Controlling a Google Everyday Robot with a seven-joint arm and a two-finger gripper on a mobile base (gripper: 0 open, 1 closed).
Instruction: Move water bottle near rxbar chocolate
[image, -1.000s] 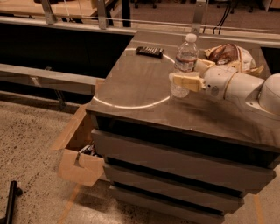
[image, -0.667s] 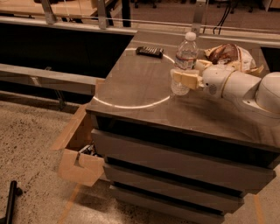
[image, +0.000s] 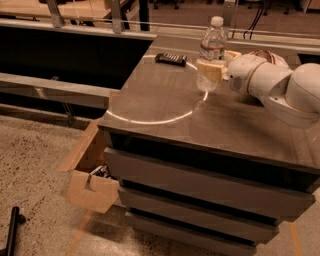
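"Starting at the left, what have you got?"
"A cardboard box (image: 92, 187) on the floor beside the cabinet (image: 200, 180). Up on its top, the rxbar chocolate (image: 171, 59) lies flat near the far edge, at ten o'clock from my gripper (image: 209, 70)."
"And the water bottle (image: 213, 44)?"
"Upright, near the bar, at its three o'clock. My fingers are clamped round its middle. My arm (image: 280, 85) reaches in from three o'clock."

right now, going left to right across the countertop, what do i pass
rxbar chocolate → water bottle, gripped at its middle by the tool → white robot arm reaching in from the right
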